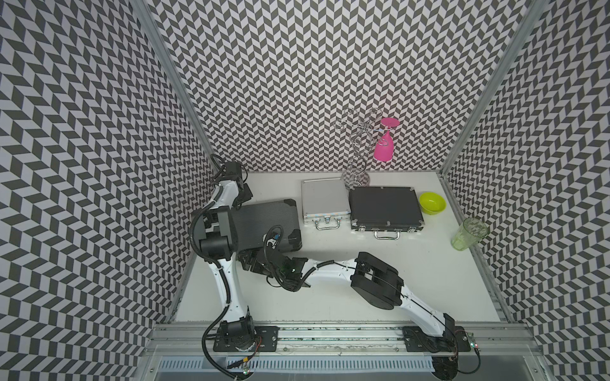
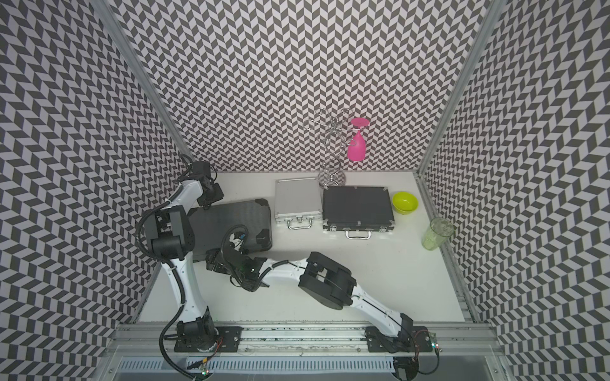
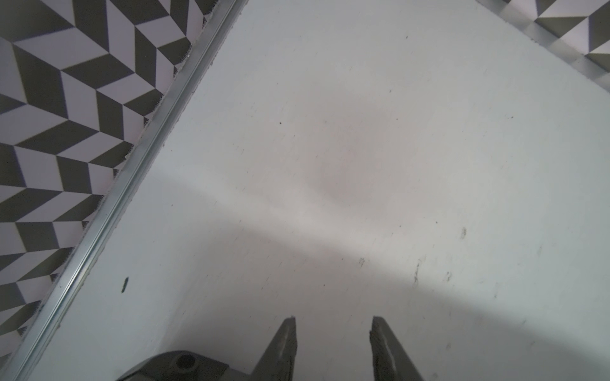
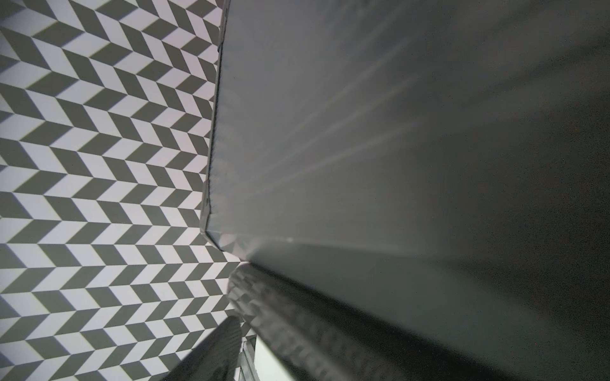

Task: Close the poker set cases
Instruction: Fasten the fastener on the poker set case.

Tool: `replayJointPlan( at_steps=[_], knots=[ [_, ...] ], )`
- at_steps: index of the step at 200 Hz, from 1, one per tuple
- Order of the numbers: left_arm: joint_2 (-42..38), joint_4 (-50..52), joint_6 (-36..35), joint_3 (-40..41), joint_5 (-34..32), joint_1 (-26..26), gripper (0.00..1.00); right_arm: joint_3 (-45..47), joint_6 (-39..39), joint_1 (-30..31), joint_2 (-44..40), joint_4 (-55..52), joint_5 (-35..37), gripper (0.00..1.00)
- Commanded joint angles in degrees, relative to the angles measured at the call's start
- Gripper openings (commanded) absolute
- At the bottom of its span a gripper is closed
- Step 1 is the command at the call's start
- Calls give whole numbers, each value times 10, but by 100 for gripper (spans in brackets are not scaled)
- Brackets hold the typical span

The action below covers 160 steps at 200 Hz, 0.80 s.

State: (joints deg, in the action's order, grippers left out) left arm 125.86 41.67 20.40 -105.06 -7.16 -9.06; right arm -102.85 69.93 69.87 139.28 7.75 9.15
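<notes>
The left gripper (image 1: 243, 197) hangs over the far left corner of the white table (image 1: 330, 297), close to the patterned side wall. In the left wrist view its two fingers (image 3: 284, 346) stand partly apart with bare tabletop between them, holding and touching nothing.

Just beside it, a dark grey ribbed case (image 1: 264, 224) lies flat along the left side. In both top views its lid looks down or nearly down. The left arm's elbow overhangs its left end.

The right gripper (image 1: 247, 260) is at the case's near edge, its arm stretched low across the front of the table. In the right wrist view the case (image 4: 396, 132) fills most of the picture and one finger (image 4: 214, 349) shows beside it. Whether the jaws clamp the edge cannot be told.

Near the back, a silver case (image 1: 325, 201) lies closed, handle toward the front. A wire glass rack (image 1: 355, 174) stands behind it, and a pink goblet (image 1: 383, 148) hangs upside down from it. A larger black case (image 1: 384, 207) lies closed just beside the silver one. A lime bowl (image 1: 432, 203) sits just beside that, and a green tumbler (image 1: 468, 234) stands at the right edge.

The front right of the table is open.
</notes>
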Motion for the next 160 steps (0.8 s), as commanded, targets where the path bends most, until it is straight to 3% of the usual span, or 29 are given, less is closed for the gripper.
replayJointPlan(
  at_steps=[1,28,70,84,99,113,126,160],
  knots=[
    [-7,82,20,27,5,-8,40,53,41,-40,35,-107,119,84],
    [-11,81,19,28,7,-8,40,27,31,-38,44,-133,159,84],
    [-11,79,19,26,9,-9,40,18,19,-37,52,-128,157,85],
    [-10,79,20,24,9,-8,40,59,16,-38,39,-60,126,86],
    [-9,79,20,24,9,-9,40,133,-14,-39,15,90,61,85],
    [-7,79,20,25,10,-10,40,142,3,-39,7,92,29,87],
    [-7,76,20,27,14,-9,40,198,0,-43,-7,195,-7,85],
    [-7,76,20,30,14,-8,40,200,-52,-49,-20,205,-46,85]
  ],
)
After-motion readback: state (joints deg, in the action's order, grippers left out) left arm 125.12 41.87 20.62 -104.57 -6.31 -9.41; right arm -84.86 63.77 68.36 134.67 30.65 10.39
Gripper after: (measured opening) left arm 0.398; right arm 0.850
